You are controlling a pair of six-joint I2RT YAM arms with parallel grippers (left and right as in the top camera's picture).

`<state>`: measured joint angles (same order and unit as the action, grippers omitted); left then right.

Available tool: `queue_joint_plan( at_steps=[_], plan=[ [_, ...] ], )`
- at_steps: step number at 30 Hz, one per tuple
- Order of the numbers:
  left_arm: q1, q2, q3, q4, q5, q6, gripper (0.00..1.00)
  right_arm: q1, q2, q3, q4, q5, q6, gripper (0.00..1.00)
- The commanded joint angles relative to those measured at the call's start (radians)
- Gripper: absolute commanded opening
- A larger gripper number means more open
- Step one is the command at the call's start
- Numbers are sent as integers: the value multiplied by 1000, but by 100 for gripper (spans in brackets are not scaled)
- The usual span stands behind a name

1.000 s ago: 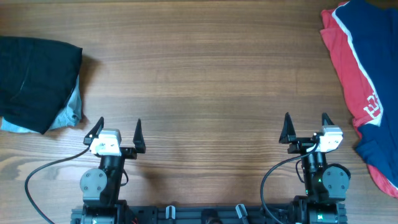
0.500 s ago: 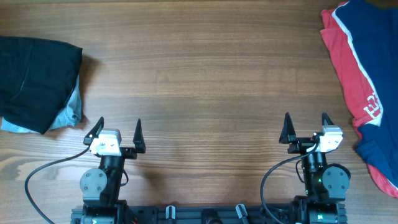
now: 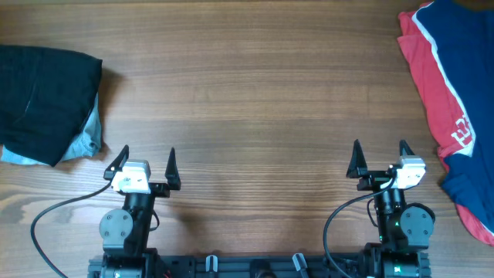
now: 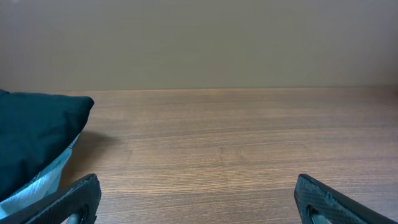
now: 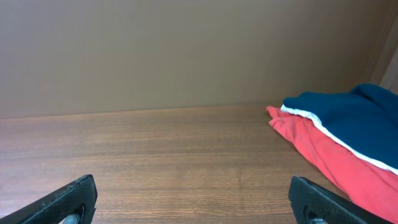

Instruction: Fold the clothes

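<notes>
The left fingers (image 3: 173, 171) and right fingers (image 3: 354, 162) stand wide open and empty, near the front edge of the wooden desk (image 3: 255, 93). The deep-blue soft fabric shirt (image 3: 467, 62) lies heaped with a red-and-white lettered top (image 3: 428, 77) at the far right, partly off-frame. It is likely light and limp, so pinch a free edge.

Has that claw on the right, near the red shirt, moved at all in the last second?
No. The right gripper stays in the same spot above the table, just as far from the red top, jaws wide open.
</notes>
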<state>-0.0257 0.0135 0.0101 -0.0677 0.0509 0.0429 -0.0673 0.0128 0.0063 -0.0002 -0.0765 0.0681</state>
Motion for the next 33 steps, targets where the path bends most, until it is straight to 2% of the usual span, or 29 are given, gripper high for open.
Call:
queue_joint_plan(
  at_steps=[1, 11, 19, 26, 33],
  plan=[
    [3, -11, -5, -4, 9, -10, 100, -2, -9, -2, 2, 18, 17, 100],
    [3, -11, -5, -3, 9, -10, 100, -2, -9, -2, 2, 18, 11, 100],
    [3, -11, -5, 0, 41, -11, 100, -2, -8, -1, 3, -18, 74, 100],
    [3, 62, -5, 0, 43, -170, 100, -2, 60, 28, -43, -24, 89, 100],
    [3, 187, 36, -19, 139, -258, 100, -2, 199, 193, -190, -14, 89, 100]
  ],
)
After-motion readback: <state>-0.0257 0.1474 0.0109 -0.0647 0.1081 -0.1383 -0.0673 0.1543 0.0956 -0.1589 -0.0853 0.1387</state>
